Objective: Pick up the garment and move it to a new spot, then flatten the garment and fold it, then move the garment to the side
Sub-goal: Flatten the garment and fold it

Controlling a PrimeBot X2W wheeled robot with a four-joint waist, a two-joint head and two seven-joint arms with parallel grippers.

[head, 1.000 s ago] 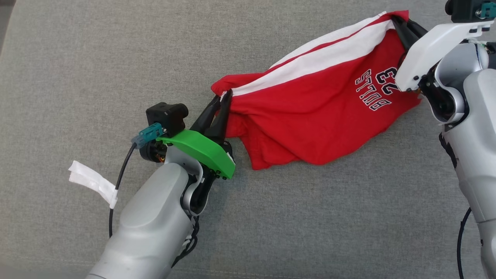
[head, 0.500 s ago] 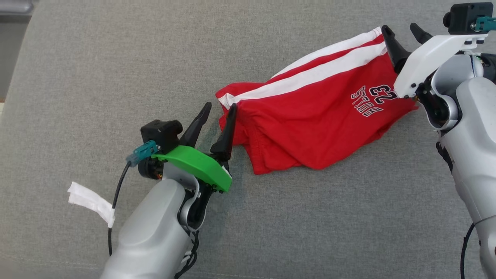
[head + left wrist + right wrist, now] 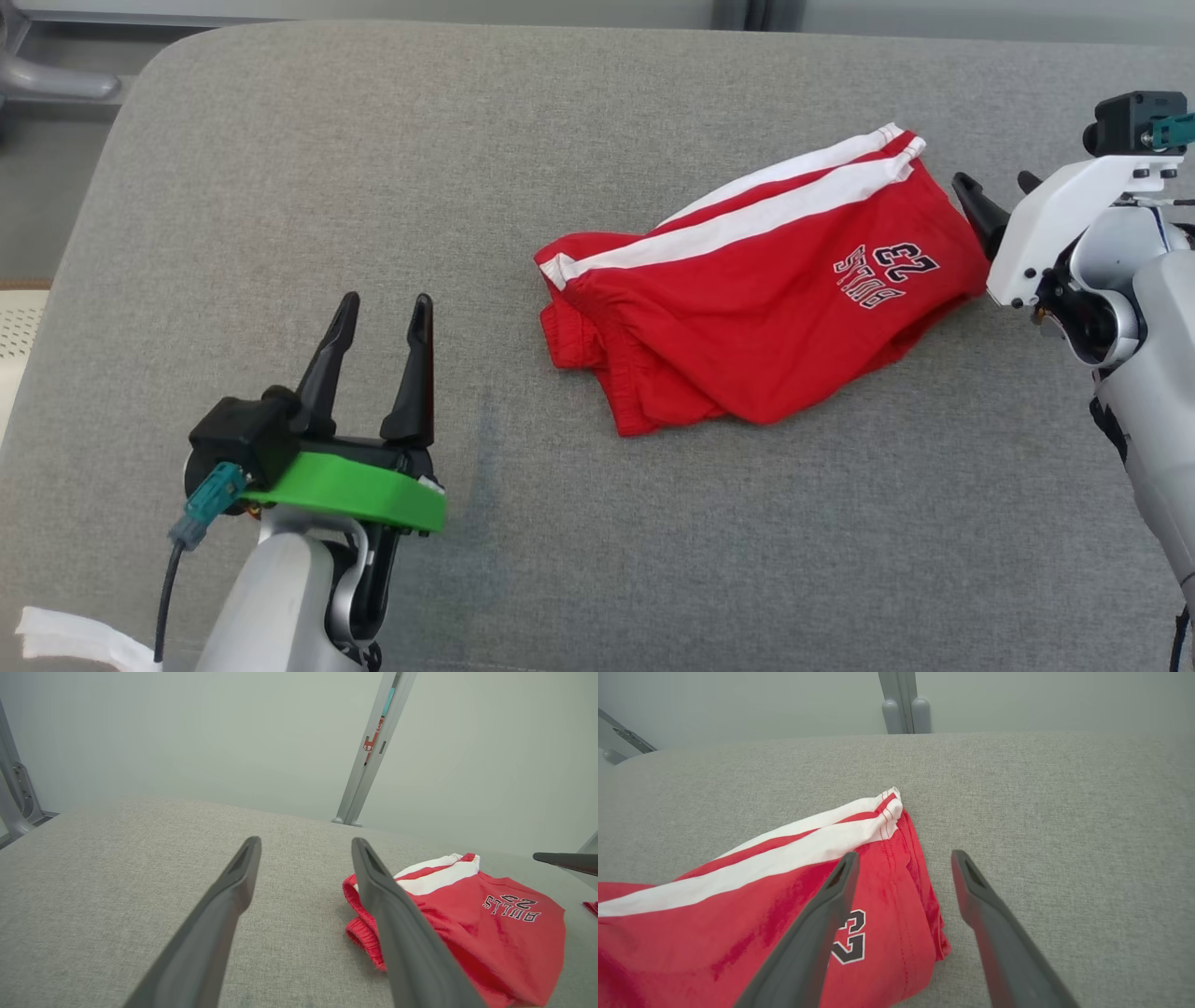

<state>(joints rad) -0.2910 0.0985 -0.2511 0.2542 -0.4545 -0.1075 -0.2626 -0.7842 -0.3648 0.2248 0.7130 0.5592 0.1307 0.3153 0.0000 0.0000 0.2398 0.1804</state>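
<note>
The garment is a pair of red shorts with white side stripes and a "BULLS 23" print, lying loosely folded on the grey cushion, right of centre. My left gripper stands open at the lower left, well clear of the garment's left end. In the left wrist view the garment lies to the right of the open left gripper. My right gripper is open just off the garment's right edge. In the right wrist view the right gripper hovers above the garment's hem, holding nothing.
The cushion's far edge runs along the top of the head view, with a metal frame post behind it. A white tag hangs off my left arm's cable. Bare cushion lies in front of the garment and to its left.
Both grippers opened and let go of the garment, which dropped flat onto the cushion. Both arms drew back from it; the head camera also tilted, bringing the cushion's far edge into view.
</note>
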